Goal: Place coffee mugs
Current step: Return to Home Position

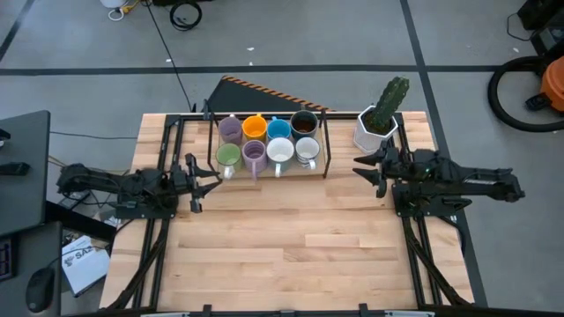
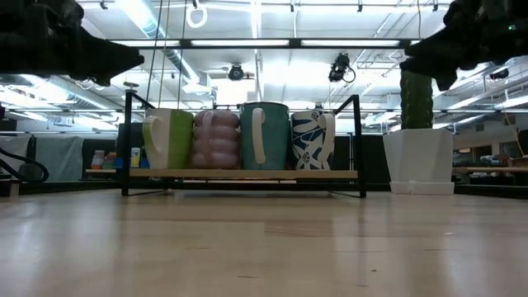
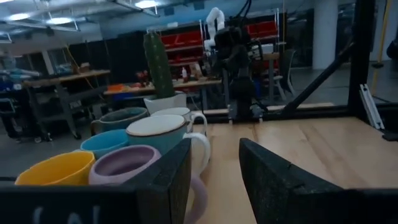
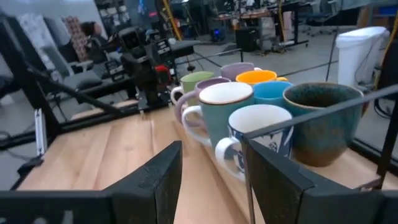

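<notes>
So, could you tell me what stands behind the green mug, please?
A purple mug stands directly behind the green mug, in the back row. From table height the green mug hides it completely.

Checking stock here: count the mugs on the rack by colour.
Purple round ceramic mugs: 2
Green round ceramic mug: 1
Orange round ceramic mug: 1
Light blue round ceramic mug: 1
Dark brown round ceramic mug: 1
Teal ceramic mug, white inside: 1
White ceramic mug, blue pattern: 1
Total: 8
</notes>
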You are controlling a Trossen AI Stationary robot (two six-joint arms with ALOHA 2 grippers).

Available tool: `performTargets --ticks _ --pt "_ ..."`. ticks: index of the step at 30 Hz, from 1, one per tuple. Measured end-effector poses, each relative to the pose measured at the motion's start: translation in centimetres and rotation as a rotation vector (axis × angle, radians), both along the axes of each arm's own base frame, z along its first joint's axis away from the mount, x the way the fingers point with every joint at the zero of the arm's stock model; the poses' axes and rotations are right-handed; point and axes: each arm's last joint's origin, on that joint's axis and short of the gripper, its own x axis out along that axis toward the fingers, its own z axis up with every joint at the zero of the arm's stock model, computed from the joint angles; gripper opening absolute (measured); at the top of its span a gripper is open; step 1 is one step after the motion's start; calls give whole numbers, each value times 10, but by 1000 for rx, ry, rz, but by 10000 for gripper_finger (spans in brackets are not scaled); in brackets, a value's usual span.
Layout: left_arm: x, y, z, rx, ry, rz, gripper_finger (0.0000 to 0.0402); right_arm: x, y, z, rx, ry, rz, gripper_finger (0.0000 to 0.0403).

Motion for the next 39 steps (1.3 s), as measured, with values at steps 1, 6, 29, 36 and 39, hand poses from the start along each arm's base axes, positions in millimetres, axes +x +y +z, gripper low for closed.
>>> performTargets --ticks 1,6,29,36,39 --pt "0 0 -3 7 -7 1 141 0 0 -3 13 -6 -10 183" --pt "-3 1 -2 52 -28 13 141 4 -1 -15 40 -63 -20 183" --pt "-2 0 -3 -28 -33 4 141 6 -2 -20 239 -191 -43 183" --pt "-2 0 -3 -27 -32 4 141 6 -2 -20 237 -191 -43 183" --pt "-2 0 -3 -27 -32 4 141 6 -2 -20 237 -191 -43 183"
